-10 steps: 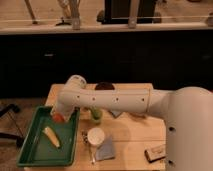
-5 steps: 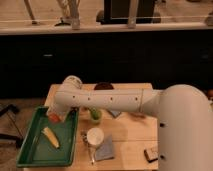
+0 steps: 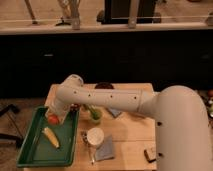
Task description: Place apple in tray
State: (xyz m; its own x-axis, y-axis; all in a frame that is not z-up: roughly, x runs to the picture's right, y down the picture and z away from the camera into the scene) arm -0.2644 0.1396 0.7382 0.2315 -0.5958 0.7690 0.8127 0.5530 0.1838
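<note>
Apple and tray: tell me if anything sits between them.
Nothing visible does. The gripper is over the green tray's upper end with the apple at its tip. The banana lies lower in the tray, clear of the apple.

A light wooden table (image 3: 132,137) stands in front of a long dark counter (image 3: 125,60), with a pale floor (image 3: 10,107) at the left.
</note>
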